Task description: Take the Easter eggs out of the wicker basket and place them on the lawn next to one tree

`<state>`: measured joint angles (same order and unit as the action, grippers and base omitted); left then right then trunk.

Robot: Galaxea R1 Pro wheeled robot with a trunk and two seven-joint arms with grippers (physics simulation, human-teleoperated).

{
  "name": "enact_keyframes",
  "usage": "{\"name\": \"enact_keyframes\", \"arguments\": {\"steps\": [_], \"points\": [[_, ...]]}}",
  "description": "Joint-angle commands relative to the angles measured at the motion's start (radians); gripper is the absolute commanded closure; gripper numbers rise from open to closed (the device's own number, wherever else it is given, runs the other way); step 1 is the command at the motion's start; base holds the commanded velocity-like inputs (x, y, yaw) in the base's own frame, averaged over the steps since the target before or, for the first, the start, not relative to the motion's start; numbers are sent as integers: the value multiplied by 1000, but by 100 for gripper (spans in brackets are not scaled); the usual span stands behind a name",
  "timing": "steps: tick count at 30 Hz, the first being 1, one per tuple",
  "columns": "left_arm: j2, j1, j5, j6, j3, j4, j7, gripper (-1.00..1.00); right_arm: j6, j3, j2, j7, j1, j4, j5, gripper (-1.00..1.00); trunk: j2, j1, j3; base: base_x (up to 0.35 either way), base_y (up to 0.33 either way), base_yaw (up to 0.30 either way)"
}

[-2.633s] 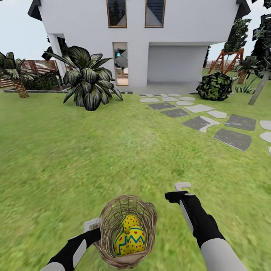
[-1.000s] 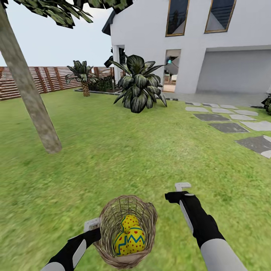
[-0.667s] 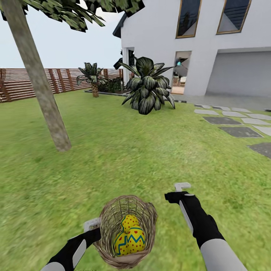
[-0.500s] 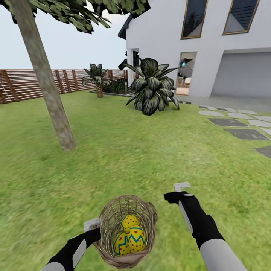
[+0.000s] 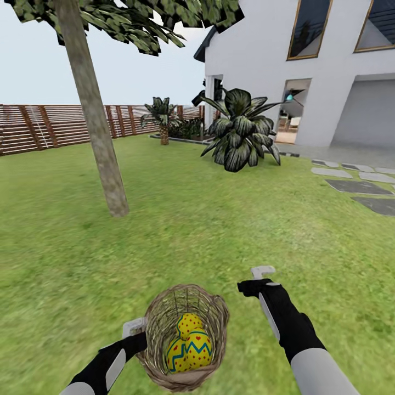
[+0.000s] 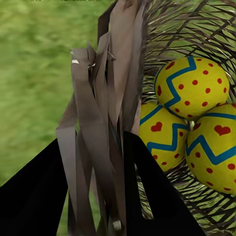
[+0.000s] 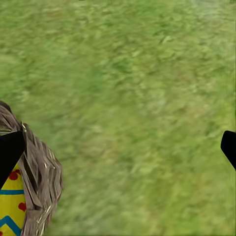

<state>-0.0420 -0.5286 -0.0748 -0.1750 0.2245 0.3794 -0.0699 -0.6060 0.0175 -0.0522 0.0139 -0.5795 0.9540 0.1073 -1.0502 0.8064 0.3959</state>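
The wicker basket hangs low in the head view, tipped toward me, with three yellow Easter eggs inside. My left gripper is shut on the basket's braided rim, one black finger on each side. The eggs lie close behind that rim. My right gripper is open and holds nothing, just right of the basket, fingers spread over grass. A grey-tan tree stands on the lawn, ahead to the left.
A white house with a garage stands at the back right. A broad-leaved shrub and a short palm grow before it. A slatted wooden fence closes the far left. Grey stepping stones lie at the right.
The whole view has swung left, so the tree came into the picture and drifted rightward while the house slid right. Both arms and the basket keep their places in the picture.
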Motion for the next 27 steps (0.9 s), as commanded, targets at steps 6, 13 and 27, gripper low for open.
{"name": "enact_keyframes", "arguments": {"steps": [6, 13, 27], "points": [[-1, -1, -11, -8, 7, 4, -5, 100, -6, 1, 0, 1, 0, 2, 9, -100, -1, 0, -6, 0, 0, 221], [-1, -1, -11, -8, 7, 10, -5, 100, -6, 1, 0, 1, 0, 2, 9, -100, -1, 0, -14, 0, 0, 221], [-1, -1, -11, -8, 7, 10, -5, 100, -6, 2, 0, 1, 0, 0, 9, -100, -1, 0, -29, 0, 0, 226]]}}
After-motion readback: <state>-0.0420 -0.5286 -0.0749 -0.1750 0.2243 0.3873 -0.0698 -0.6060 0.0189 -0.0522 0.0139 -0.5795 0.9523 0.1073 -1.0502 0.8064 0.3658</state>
